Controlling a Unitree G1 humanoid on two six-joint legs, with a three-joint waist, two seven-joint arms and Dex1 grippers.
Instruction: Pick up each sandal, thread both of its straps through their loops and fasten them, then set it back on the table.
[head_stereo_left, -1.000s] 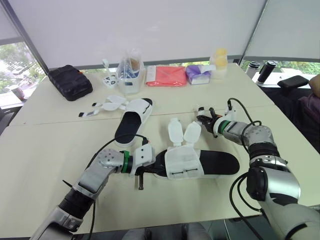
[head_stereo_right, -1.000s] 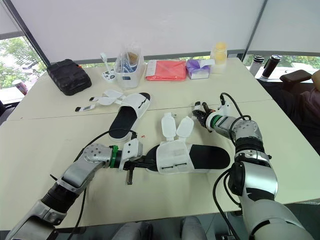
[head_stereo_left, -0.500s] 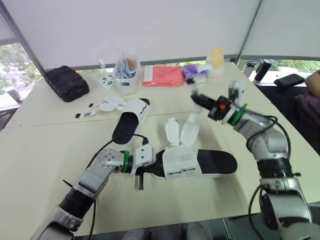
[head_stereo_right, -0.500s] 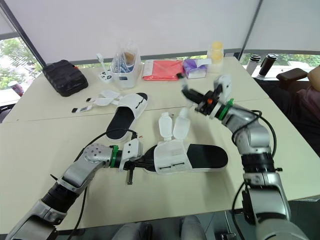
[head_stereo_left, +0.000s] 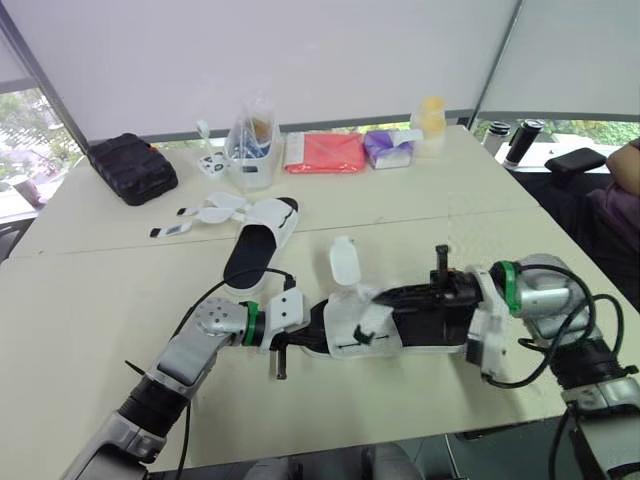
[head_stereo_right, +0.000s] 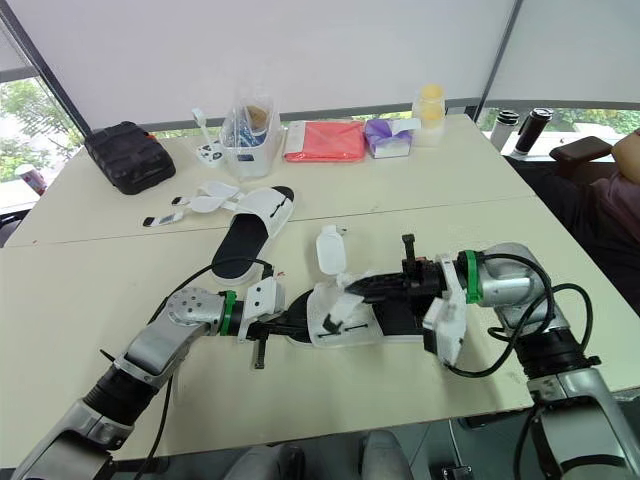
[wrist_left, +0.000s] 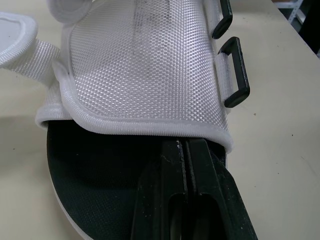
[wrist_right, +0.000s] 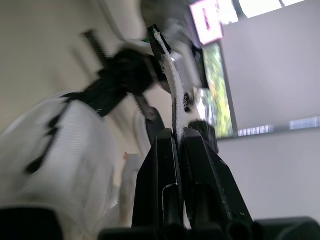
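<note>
now, status as i read it from the console.
step in hand: threading the first strap of the near sandal (head_stereo_left: 345, 330); by my judgement nothing is fastened yet.
sandal position: appears to lie on the table (head_stereo_left: 90, 300), between the two grippers.
left gripper (wrist_left: 186, 150): shut empty, resting on the sandal's sole, fingertips tucked just under the edge of the white mesh upper.
right gripper (head_stereo_left: 385, 298): pinched tight on the strap (wrist_right: 175, 95), which rises from between its fingertips; it lies over the sole, pointing toward the left gripper.
loops (wrist_left: 235, 75): two black ones, just beyond the left fingertips, both empty.
second strap (head_stereo_left: 343, 262): standing free, near the right fingertips.
other sandal (head_stereo_left: 258, 240): beyond the left gripper, straps loose.
next move, my judgement: lower the strap tip to a loop and feed it through; the left gripper must stay in place or the sandal may slide.
</note>
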